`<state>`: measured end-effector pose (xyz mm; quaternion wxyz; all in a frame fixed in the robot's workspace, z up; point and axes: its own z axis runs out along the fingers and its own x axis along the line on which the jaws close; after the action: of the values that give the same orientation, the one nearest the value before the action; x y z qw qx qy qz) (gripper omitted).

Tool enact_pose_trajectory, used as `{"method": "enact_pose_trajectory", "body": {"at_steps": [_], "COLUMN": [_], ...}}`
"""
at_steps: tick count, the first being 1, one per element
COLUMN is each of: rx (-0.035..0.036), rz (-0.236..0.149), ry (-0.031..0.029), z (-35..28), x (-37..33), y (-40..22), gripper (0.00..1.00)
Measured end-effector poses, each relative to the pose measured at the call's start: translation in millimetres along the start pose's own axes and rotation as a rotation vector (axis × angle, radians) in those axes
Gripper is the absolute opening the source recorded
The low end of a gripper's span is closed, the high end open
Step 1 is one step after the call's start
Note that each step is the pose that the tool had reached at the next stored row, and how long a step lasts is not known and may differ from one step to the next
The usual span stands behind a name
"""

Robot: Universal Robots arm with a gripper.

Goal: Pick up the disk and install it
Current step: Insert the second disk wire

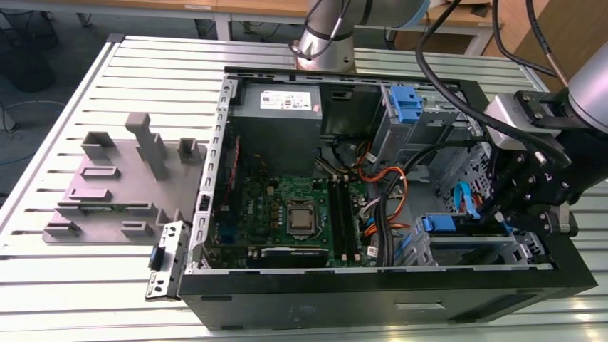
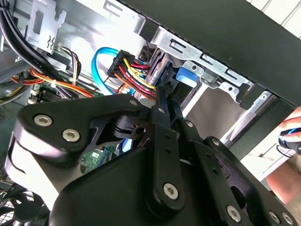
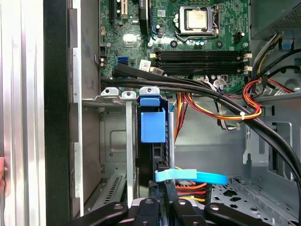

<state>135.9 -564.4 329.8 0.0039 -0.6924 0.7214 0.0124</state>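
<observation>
The disk (image 3: 153, 155) stands on edge in the drive cage (image 1: 475, 246) at the front corner of the open computer case, on the exterior view's right. Its blue carrier tab (image 1: 439, 223) shows at the inner end, also clear in the second wrist view (image 2: 186, 75). My gripper (image 1: 505, 219) hangs low over that cage. In both wrist views its black fingers (image 2: 160, 110) lie close together, tips at the disk's near edge (image 3: 167, 195). I cannot see whether they pinch the carrier.
A light-blue data cable (image 3: 193, 177) and red-yellow power wires (image 2: 134, 75) crowd the fingertips. The motherboard (image 1: 285, 206), grey power supply (image 1: 285, 107) and a bare blue bracket (image 1: 406, 107) fill the case. A grey fixture (image 1: 114, 185) lies outside. A person's hand (image 2: 289, 136) is nearby.
</observation>
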Motion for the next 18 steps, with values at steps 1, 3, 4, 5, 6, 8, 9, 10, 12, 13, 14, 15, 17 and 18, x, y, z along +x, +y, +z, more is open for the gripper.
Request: {"method": "enact_pose_trajectory", "body": {"at_steps": [1,3,4,5,6,8,9,10,12,13,14,15,17,18], "rx": [0.0,0.0,0.0,0.0001,0.0001,0.0001,0.0001,0.0001,0.0001,0.0001,0.0,0.0001,0.0,0.0], "rz": [0.0,0.0,0.0,0.0,0.0,0.0,0.0,0.0,0.0,0.0,0.0,0.0,0.0,0.0], "ry": [-0.0002,-0.0001,0.0,0.0,-0.0001,-0.0002,-0.0001,-0.0001,0.0,0.0,-0.0004,-0.0003,-0.0006,-0.0021], "z": [0.1,0.1,0.1,0.2,0.0,-1.7,-3.4,-5.4,-9.7,-10.5,-10.4,-10.4,-10.5,-10.3], "x": [0.0,0.0,0.0,0.0,0.0,-0.1,-0.1,-0.1,-0.2,-0.4,-0.9,-1.6,-3.1,-3.6], "y": [0.0,0.0,0.0,0.0,0.0,0.0,0.0,0.1,0.1,0.1,0.2,0.2,0.3,0.3], "gripper": [0.17,0.24,0.24,0.24,0.24,0.24,0.24,0.24,0.24,0.24,0.24,0.24,0.24,0.24]}}
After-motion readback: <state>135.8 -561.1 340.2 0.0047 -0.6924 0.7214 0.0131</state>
